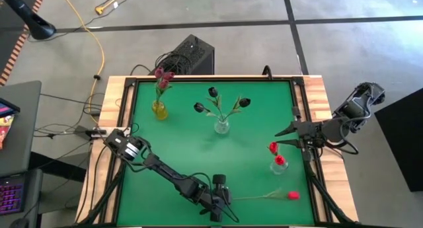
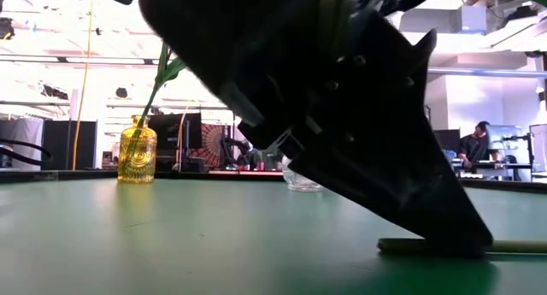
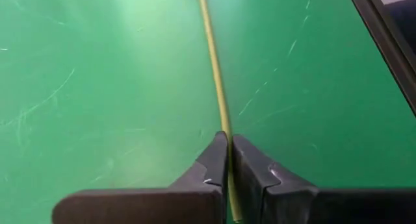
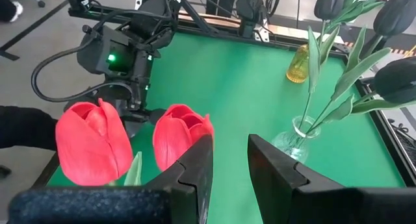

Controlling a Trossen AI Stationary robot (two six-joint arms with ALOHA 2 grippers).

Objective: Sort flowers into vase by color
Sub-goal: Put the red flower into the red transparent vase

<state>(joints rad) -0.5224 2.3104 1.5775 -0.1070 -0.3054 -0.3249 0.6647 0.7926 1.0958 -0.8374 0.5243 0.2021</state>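
Near the table's (image 1: 198,132) front edge, left gripper (image 1: 220,200) is pinched on the stem end of the red tulip (image 1: 293,195) — stem lies flat, running toward the right edge — right gripper (image 1: 285,131) parted, idle by the red-flower vase (image 1: 278,167).

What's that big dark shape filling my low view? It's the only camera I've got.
Observer: That's the left gripper, at the table's near edge, shut on a stem.
Operator: Which flower is it?
Observer: A red tulip, lying flat.
Operator: Where's the right gripper?
Observer: The right gripper is open, beside the vase holding two more reds.
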